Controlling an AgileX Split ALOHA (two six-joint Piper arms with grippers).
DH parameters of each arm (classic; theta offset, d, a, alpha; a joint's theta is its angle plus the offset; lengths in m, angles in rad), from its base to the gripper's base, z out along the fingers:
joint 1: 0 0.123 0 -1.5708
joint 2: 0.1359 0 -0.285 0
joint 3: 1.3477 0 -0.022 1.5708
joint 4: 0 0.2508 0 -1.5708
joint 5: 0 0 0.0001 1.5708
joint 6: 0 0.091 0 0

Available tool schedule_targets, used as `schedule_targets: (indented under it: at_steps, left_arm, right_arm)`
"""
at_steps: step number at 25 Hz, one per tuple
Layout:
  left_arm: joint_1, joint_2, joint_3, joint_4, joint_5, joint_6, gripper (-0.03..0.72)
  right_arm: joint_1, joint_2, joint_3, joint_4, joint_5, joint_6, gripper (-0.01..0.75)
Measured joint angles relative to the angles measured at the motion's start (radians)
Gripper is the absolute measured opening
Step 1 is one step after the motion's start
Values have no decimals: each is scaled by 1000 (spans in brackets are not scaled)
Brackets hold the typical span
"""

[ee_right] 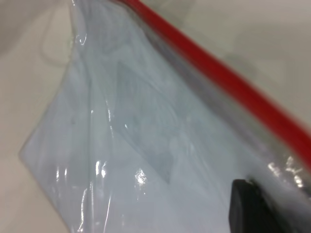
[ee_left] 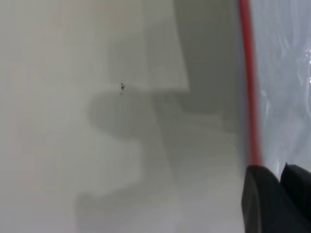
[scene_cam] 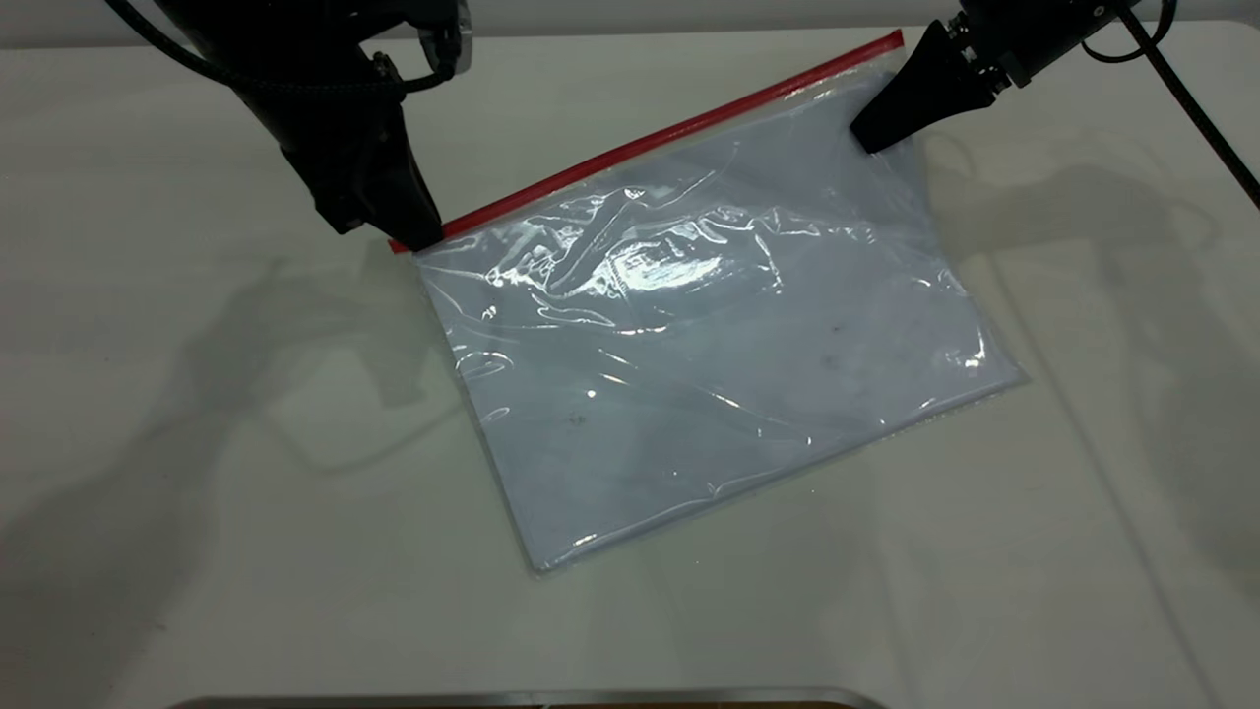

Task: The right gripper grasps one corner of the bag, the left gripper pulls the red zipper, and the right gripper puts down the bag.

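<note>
The clear bag (scene_cam: 709, 374) with pale blue sheets lies slanted on the white table. The red zipper (scene_cam: 669, 133) runs along its far edge. My left gripper (scene_cam: 418, 236) is at the zipper's left end, its jaws closed there; the slider tab is hidden under them. In the left wrist view the red zipper (ee_left: 248, 73) ends at my left gripper (ee_left: 282, 172). My right gripper (scene_cam: 871, 138) is opening on the bag just below the zipper, near its right corner (scene_cam: 898, 41). In the right wrist view one of its fingers (ee_right: 252, 208) sits under the bag film (ee_right: 121, 145), beside the zipper (ee_right: 218, 73).
A thin black cable (scene_cam: 1201, 118) runs down from the right arm at the far right. A metal rim (scene_cam: 532, 699) shows at the table's near edge. Bare white table (scene_cam: 197, 492) lies to the left of and in front of the bag.
</note>
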Motion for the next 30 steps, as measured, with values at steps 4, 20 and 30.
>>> schedule_targets:
  at_steps: [4,20,30]
  left_arm:
    - [1,0,0,-38,5,-5,270]
    - [1,-518,1,66,93,-681,613]
    - [1,-908,2,450,334,-1227,590]
  right_arm:
    - [-6,0,-18,-13,-14,19,492]
    - [-4,-158,-682,-486,103,730,578]
    - [107,-475,-597,-676,105,937,578]
